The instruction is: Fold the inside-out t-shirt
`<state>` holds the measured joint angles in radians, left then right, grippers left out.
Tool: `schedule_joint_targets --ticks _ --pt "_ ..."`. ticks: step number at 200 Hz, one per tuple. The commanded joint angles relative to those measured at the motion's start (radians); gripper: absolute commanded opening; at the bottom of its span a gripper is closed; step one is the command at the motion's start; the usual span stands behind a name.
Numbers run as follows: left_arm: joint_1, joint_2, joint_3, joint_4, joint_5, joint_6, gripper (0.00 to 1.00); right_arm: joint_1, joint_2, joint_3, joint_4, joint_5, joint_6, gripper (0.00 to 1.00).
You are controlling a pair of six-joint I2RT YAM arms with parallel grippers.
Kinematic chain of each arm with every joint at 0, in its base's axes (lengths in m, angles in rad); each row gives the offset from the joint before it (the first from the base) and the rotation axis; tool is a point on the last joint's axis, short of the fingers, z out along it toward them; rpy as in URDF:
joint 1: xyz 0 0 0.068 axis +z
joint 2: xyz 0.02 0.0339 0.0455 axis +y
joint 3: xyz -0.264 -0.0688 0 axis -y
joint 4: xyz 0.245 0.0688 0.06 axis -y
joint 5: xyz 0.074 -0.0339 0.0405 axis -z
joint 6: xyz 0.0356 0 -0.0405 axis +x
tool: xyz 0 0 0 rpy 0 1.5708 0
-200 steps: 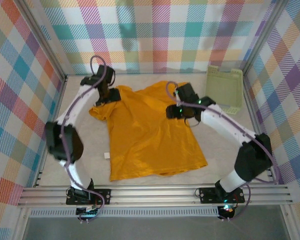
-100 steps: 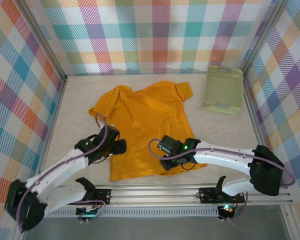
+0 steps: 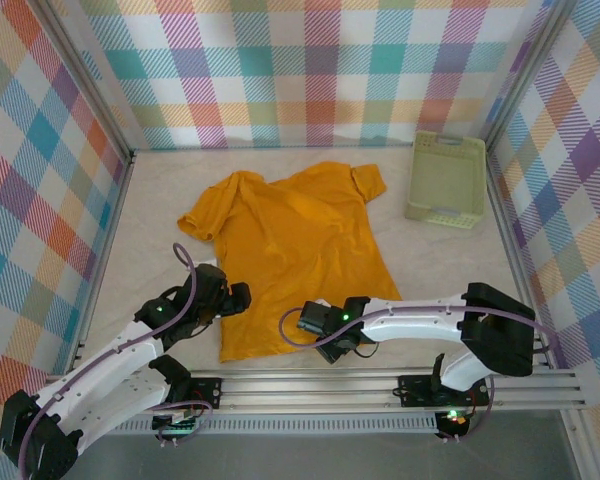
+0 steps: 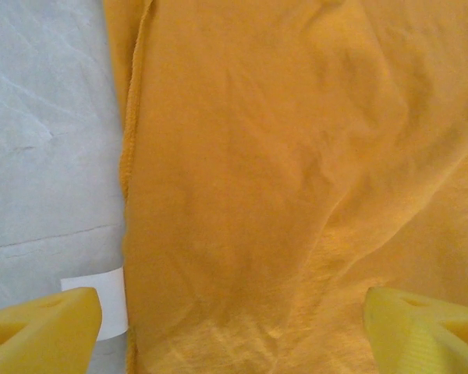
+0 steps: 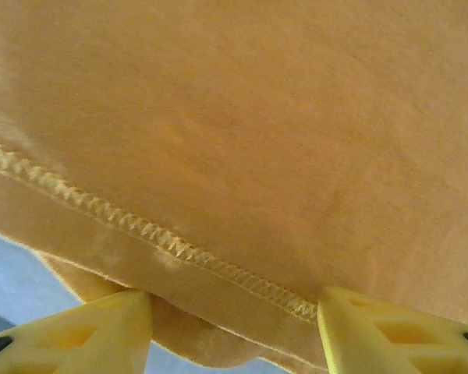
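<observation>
The inside-out t-shirt (image 3: pixel 295 250) lies flat on the table, mustard yellow, collar toward the back and hem toward me. My left gripper (image 3: pixel 238 297) hovers at the shirt's lower left side edge. In the left wrist view it (image 4: pixel 234 331) is open wide, with the shirt (image 4: pixel 281 171) and its side seam under the gap. My right gripper (image 3: pixel 323 330) sits low at the bottom hem. It (image 5: pixel 238 335) is open, and the stitched hem of the shirt (image 5: pixel 242 117) lies between its yellow fingers (image 5: pixel 86 335) without being pinched.
A pale green plastic basket (image 3: pixel 448 180) stands at the back right, against the checked wall. A small white label (image 4: pixel 95 304) lies on the table beside the shirt's left edge. The aluminium rail (image 3: pixel 310 385) runs along the near edge, close behind both grippers.
Both arms have swung from the shirt's shoulders down to its lower edge. The left jaws have opened wider. The shirt lies as before.
</observation>
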<state>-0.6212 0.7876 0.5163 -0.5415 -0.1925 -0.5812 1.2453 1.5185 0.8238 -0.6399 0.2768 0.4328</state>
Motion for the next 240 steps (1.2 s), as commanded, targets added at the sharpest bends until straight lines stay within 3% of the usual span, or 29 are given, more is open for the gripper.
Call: schedule_joint_targets --ticks 1,63,126,189,240 --pt "-0.009 -0.008 -0.008 0.030 0.007 -0.006 0.87 0.006 0.005 0.012 -0.002 0.044 0.026 0.59" --pt "-0.009 0.005 -0.009 0.038 0.021 0.007 0.89 0.006 0.049 0.032 -0.009 0.101 0.036 0.58" --pt "-0.011 0.100 0.005 0.065 0.057 0.047 0.89 -0.007 -0.007 0.033 0.026 0.094 0.004 0.53" --pt "-0.013 0.129 0.016 0.091 0.097 0.072 0.89 -0.027 0.037 0.042 0.044 0.073 -0.008 0.32" --pt "-0.036 0.162 0.031 0.102 0.116 0.089 0.89 -0.033 -0.018 0.068 0.007 0.098 -0.017 0.14"
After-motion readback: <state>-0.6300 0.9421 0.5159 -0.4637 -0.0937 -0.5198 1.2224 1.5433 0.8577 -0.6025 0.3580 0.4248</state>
